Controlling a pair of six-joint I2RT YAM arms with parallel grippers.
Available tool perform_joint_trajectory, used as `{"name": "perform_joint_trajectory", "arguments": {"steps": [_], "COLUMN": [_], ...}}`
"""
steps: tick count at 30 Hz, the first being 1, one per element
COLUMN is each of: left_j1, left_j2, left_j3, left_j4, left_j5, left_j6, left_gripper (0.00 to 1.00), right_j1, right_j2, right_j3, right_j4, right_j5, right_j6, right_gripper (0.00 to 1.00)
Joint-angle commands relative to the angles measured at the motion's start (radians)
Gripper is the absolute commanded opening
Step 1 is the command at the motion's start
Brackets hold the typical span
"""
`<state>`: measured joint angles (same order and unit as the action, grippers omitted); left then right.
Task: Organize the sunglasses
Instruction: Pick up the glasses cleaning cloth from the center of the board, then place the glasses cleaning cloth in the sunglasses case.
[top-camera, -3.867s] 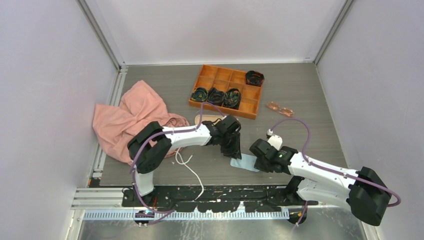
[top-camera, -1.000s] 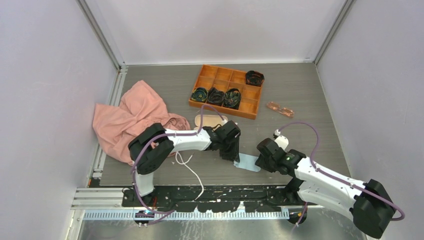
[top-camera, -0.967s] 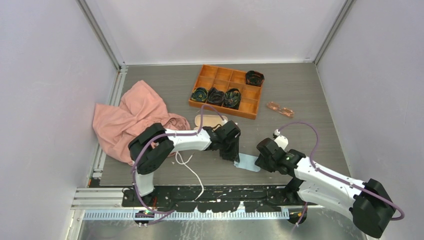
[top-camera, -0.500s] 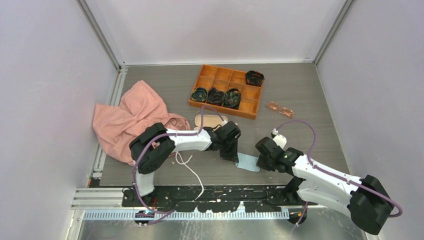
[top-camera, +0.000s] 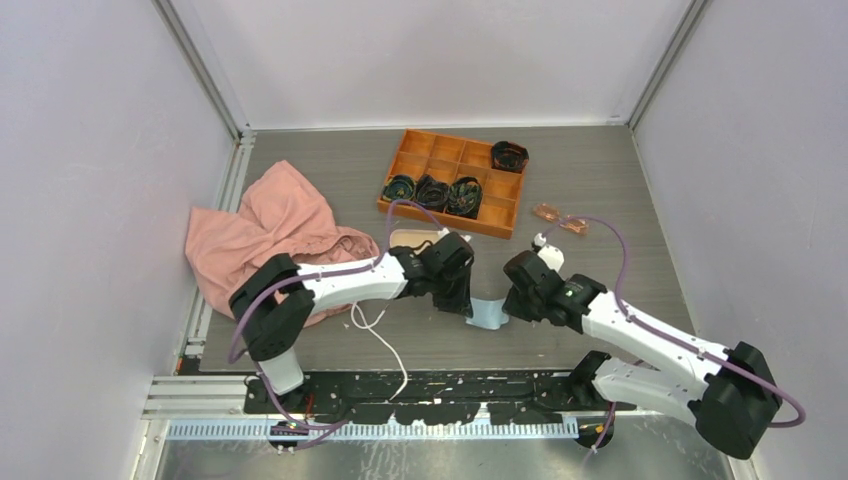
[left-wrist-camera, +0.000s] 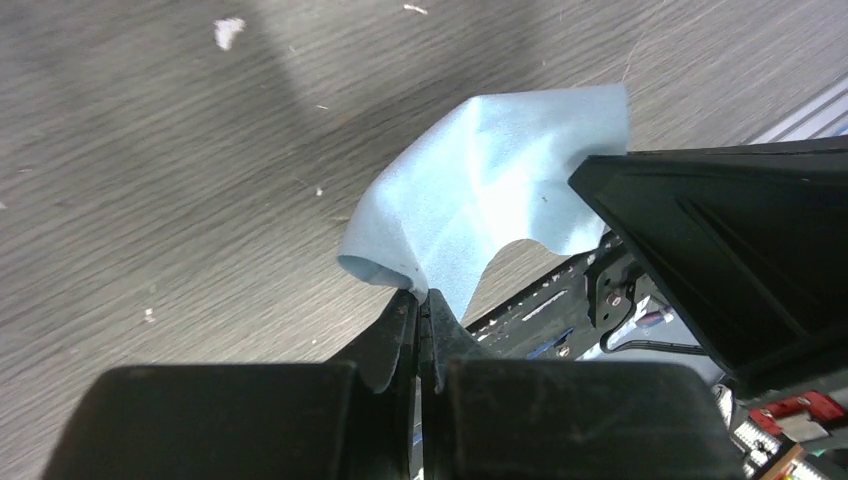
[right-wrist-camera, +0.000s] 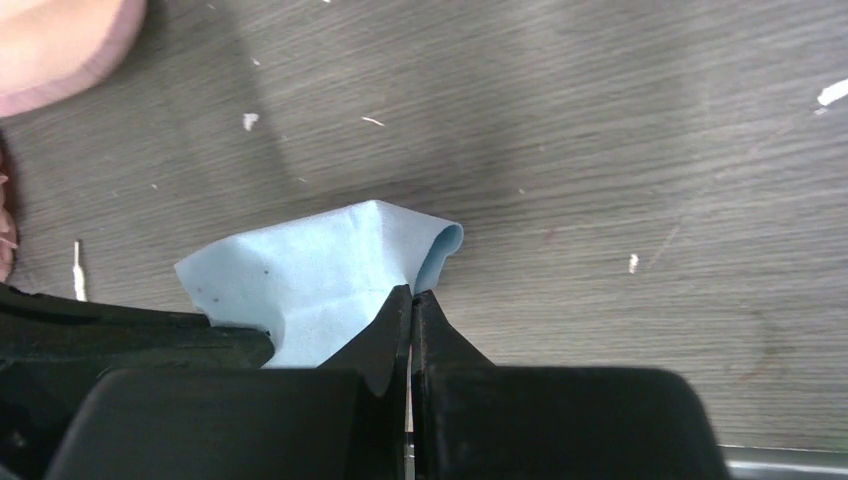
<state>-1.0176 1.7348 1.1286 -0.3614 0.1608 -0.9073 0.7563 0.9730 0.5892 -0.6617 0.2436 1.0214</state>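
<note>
Near the middle of the table (top-camera: 320, 165), the left gripper (top-camera: 468, 304) and the right gripper (top-camera: 514, 303) face each other. Each is clamped tight on an opposite edge of the light blue cloth (top-camera: 488, 313), which arches between them, so neither has a free jaw for anything else.

Just beyond the left gripper lies the pink case (top-camera: 412, 238), partly hidden by that arm.

Farther out and to the right, the sunglasses (top-camera: 560, 217) rest on the wood, just right of the orange tray (top-camera: 450, 222) at its near right corner and apart from it. From the cloth they lie far and right, on the right gripper's side, so the right arm looks the nearer one, while the left would have to reach across. Their long axis runs roughly left to right, the right end slanting a little nearer. A reach from the near side would probably meet the frame across its narrow width. The right arm's purple cable (top-camera: 612, 250) loops close beside them.
</note>
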Motion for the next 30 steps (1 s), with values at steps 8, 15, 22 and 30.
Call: {"name": "perform_joint_trajectory", "arguments": {"steps": [8, 15, 22, 30], "left_j1": [0.172, 0.309, 0.462, 0.573], "left_j2": [-0.194, -0.228, -0.161, -0.04], "left_j3": [0.047, 0.083, 0.143, 0.189], "left_j4": [-0.154, -0.237, -0.292, -0.284], "left_j5": [-0.028, 0.003, 0.097, 0.178], "left_j6": [0.129, 0.244, 0.358, 0.407], "left_gripper": [0.0, 0.01, 0.01, 0.01], "right_j1": [-0.001, -0.002, -0.01, -0.059], "right_j2": [0.24, 0.46, 0.665, 0.814], "right_j3": [0.254, 0.461, 0.625, 0.713], "right_j4": [0.127, 0.194, 0.223, 0.246], "right_j5": [-0.025, -0.055, -0.083, -0.154], "right_j6": [-0.093, -0.144, -0.195, -0.218], "right_gripper": [0.01, 0.01, 0.01, 0.01]}}
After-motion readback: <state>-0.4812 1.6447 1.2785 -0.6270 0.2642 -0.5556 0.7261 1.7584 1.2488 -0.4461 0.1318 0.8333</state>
